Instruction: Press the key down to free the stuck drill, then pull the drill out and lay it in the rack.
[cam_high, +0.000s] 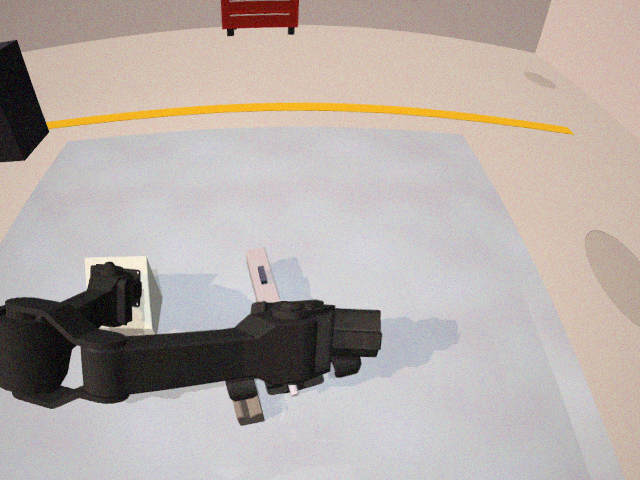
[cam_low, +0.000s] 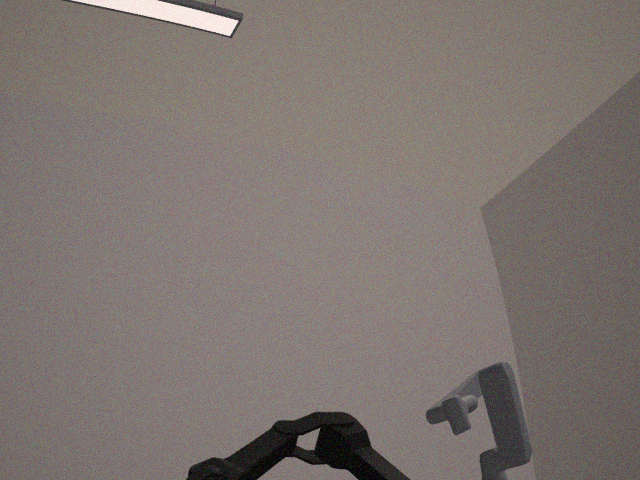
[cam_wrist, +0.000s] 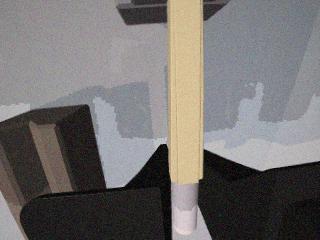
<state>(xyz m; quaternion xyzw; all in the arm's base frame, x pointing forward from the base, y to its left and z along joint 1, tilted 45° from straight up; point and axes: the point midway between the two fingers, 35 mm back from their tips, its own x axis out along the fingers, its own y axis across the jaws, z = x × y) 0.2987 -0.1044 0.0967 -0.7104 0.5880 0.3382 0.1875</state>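
Note:
The drill (cam_wrist: 186, 90) is a straight yellow bar with a pale round end; that end also shows below the arm in the top view (cam_high: 293, 391). My gripper (cam_wrist: 173, 149) (cam_high: 294, 383) is shut on the drill near its pale end. In the wrist view the drill passes in front of a dark grey block (cam_wrist: 142, 14) at the top; its far end is out of frame. A pale pink bar (cam_high: 254, 258) beyond the gripper bears a small dark piece (cam_high: 262, 274), possibly the key. The brown grooved rack (cam_wrist: 47, 150) (cam_high: 249, 411) is left of my fingers, partly hidden by one in the wrist view.
A cream box (cam_high: 149, 304) stands beside the arm's base side at the left. The arm (cam_high: 180, 356) hides much of the middle of the grey table top (cam_high: 387, 222). A red cabinet (cam_high: 260, 14) is far behind, and a black block (cam_high: 18, 103) is at the left edge.

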